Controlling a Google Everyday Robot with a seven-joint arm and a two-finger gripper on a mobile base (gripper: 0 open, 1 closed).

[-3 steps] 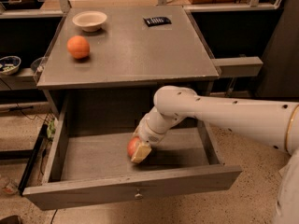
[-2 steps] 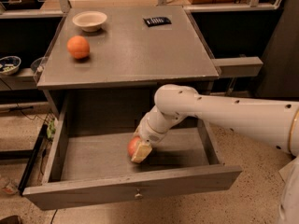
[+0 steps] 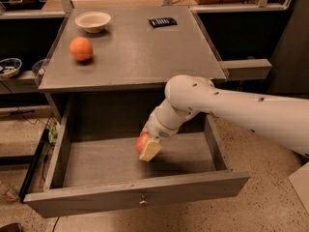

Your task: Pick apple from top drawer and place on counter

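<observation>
The top drawer (image 3: 135, 193) is pulled open below the grey counter (image 3: 135, 52). My gripper (image 3: 146, 148) reaches down into the drawer from the right and is shut on the red apple (image 3: 140, 142). A pale finger (image 3: 150, 152) covers the apple's right side. The apple hangs a little above the drawer floor, near its middle. The white arm crosses the drawer's right half and hides the back right corner.
On the counter, an orange fruit (image 3: 81, 49) lies at the left, a white bowl (image 3: 92, 21) at the back left, and a small black object (image 3: 161, 21) at the back. A shelf with a bowl (image 3: 8, 66) stands to the left.
The gripper and the apple have risen a little from the drawer floor. The arm's elbow has moved up and slightly right. Nothing on the counter has moved.
</observation>
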